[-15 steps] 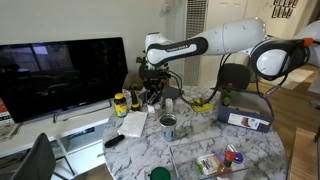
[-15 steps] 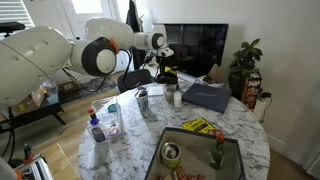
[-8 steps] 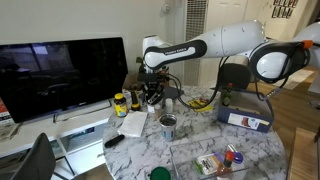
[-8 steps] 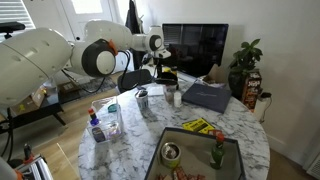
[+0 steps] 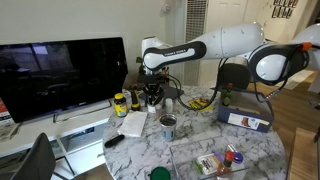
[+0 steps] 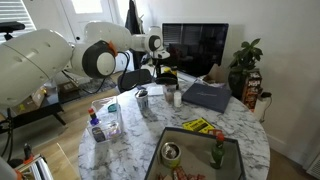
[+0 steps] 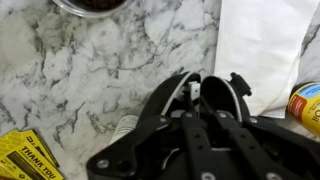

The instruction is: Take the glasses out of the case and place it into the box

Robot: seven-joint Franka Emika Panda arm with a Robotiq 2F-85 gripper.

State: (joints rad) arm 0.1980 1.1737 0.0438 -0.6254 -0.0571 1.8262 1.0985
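Observation:
My gripper [image 7: 197,100] points down at the marble table and is shut on the black glasses [image 7: 168,98], whose curved rims show on both sides of the fingers. In both exterior views the gripper [image 5: 152,93] [image 6: 160,72] hangs low over the table's far edge, near the TV. I cannot make out the case; the gripper hides what lies beneath it. The blue-grey box [image 6: 205,97] with its white printed side panel [image 5: 243,119] sits on the table, well apart from the gripper.
Near the gripper are a white paper [image 7: 262,40], a yellow-lidded jar [image 7: 305,104], a yellow packet [image 7: 25,155] and a metal cup with dark contents [image 7: 90,4]. A black remote [image 5: 113,141] and a clear bin of colourful items [image 5: 215,161] stand nearer the front.
The arm's wrist has shifted very slightly sideways; the gripper stays low at the same spot and has now shut.

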